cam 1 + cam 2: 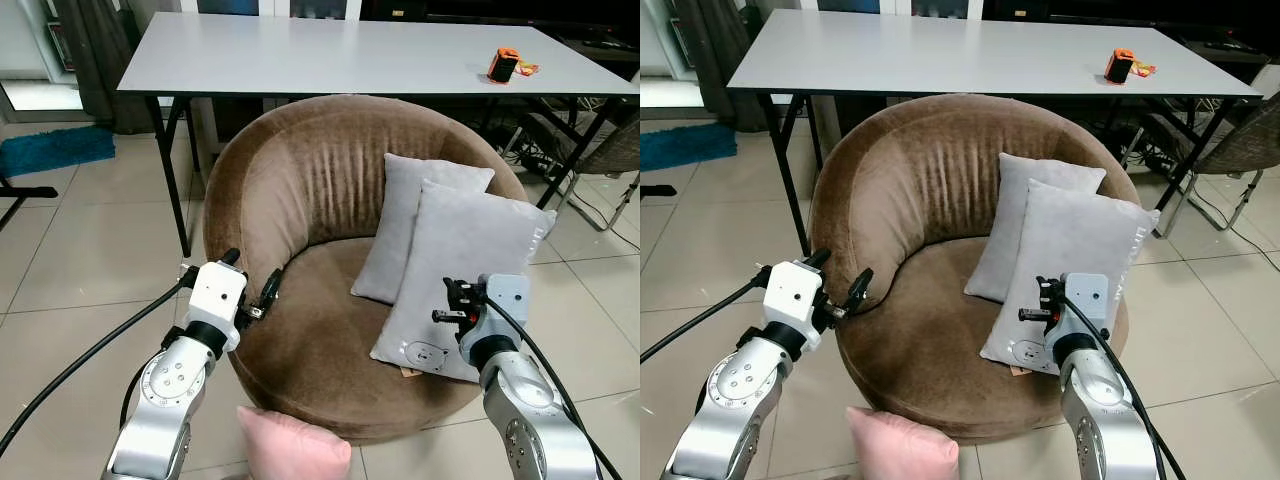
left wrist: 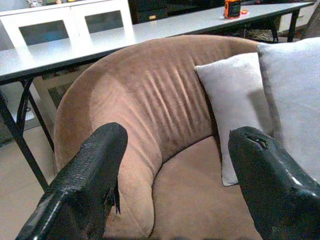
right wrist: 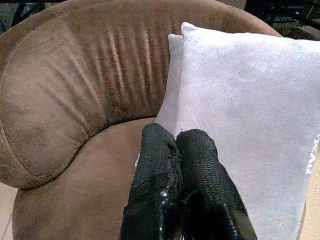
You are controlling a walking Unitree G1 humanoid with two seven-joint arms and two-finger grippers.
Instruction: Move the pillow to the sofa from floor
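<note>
A pink pillow [image 1: 290, 445] lies on the tiled floor in front of the round brown sofa [image 1: 300, 180], between my two arms and partly cut off by the bottom edge of the view. My left gripper [image 1: 252, 272] is open with nothing between its fingers, hovering at the sofa's left front rim. My right gripper [image 1: 451, 300] is shut and empty, held just in front of the nearer grey pillow [image 1: 470, 260]. In the right wrist view its fingers [image 3: 195, 165] are pressed together, pointing at the grey pillows.
Two grey pillows lean on the sofa's right side, the farther one [image 1: 410, 215] behind the nearer. A grey table [image 1: 330, 55] stands behind the sofa with an orange object [image 1: 504, 65] on it. A blue rug [image 1: 55, 148] lies far left; cables run along my arms.
</note>
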